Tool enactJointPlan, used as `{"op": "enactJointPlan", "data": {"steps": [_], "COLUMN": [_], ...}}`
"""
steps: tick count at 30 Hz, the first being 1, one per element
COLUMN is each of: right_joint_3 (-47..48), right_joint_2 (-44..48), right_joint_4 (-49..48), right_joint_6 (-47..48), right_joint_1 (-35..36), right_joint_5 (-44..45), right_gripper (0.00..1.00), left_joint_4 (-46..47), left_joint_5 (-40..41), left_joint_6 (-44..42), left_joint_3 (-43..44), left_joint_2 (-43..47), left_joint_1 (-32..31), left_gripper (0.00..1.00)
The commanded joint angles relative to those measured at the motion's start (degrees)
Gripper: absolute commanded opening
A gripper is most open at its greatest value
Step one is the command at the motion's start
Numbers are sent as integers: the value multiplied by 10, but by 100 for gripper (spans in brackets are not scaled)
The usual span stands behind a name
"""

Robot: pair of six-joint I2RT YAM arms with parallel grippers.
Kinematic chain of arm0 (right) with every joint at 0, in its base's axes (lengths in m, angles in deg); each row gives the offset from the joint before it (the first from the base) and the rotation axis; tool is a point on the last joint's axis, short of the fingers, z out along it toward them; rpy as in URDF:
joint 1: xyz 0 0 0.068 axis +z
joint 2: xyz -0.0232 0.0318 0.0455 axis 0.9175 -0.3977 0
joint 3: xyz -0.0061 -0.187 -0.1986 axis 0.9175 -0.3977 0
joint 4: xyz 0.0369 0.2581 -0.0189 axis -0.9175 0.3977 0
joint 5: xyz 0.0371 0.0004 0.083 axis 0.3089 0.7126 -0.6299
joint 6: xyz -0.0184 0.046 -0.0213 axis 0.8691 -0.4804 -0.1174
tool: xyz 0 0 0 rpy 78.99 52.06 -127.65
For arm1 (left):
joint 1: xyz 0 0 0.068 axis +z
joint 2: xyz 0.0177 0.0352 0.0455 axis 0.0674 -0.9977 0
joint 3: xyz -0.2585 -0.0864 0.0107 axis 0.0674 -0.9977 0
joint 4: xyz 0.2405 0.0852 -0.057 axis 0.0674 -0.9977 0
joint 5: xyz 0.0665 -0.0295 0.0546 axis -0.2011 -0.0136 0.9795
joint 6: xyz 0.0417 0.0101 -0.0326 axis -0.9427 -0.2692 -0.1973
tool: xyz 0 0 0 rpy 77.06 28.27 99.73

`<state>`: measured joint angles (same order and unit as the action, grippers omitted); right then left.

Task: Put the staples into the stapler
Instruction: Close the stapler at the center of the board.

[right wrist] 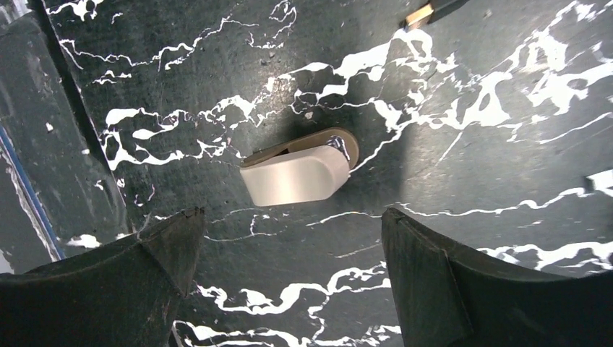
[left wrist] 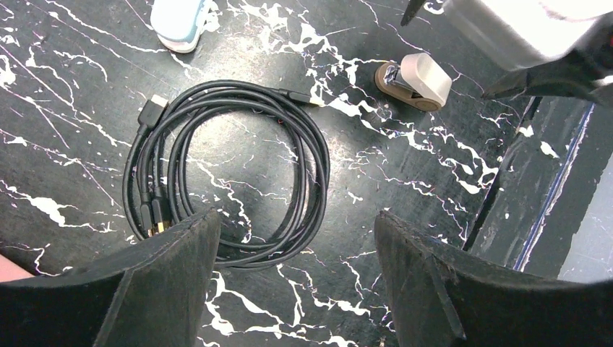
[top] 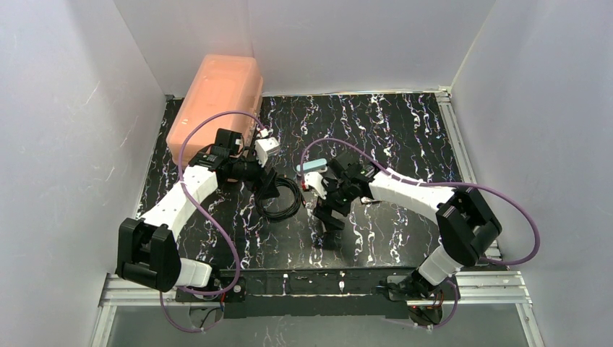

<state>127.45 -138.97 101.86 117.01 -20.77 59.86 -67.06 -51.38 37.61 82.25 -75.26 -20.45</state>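
The light-blue stapler (top: pixel 312 167) lies on the dark marbled table, between the two arms; its rounded end shows at the top of the left wrist view (left wrist: pixel 181 22). A small white block (right wrist: pixel 296 173) rests on a tan piece with a silvery bit at one end (left wrist: pixel 416 81); I cannot tell whether that is the staples. My right gripper (right wrist: pixel 290 217) hangs open just short of this block, nothing between its fingers (top: pixel 329 215). My left gripper (left wrist: pixel 296 217) is open over the table with nothing in it (top: pixel 269 189).
A coiled black cable (left wrist: pixel 224 173) lies under the left gripper (top: pixel 283 201); one connector end shows in the right wrist view (right wrist: pixel 426 13). A pink box (top: pixel 217 101) stands at the back left. White walls close in the table.
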Motion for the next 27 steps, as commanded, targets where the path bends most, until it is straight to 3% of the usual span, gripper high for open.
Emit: {"op": "enactJointPlan", "data": {"steps": [1,18,23,27], "right_joint_3": [-27,-28,-33,-35], "right_joint_2": [5,-46,-55,-68], "right_joint_4": [-66,-90,-96,-99], "right_joint_6": [-68,-134,-140,-140], "right_joint_1": [1,1,21,30], "right_joint_5": [3,-14,-14,5], "right_gripper": [99,95,89,79], "left_joint_4": [-8,-3,-2,-2], "left_joint_5": [0,6,7,10], "left_joint_6": [6,17,19,19], "left_joint_3": [15,15,16,17], "left_joint_2": [-3,-5,-5,-2], "left_joint_1": [3,3,3,3], "left_gripper": [75,76,76,76]}}
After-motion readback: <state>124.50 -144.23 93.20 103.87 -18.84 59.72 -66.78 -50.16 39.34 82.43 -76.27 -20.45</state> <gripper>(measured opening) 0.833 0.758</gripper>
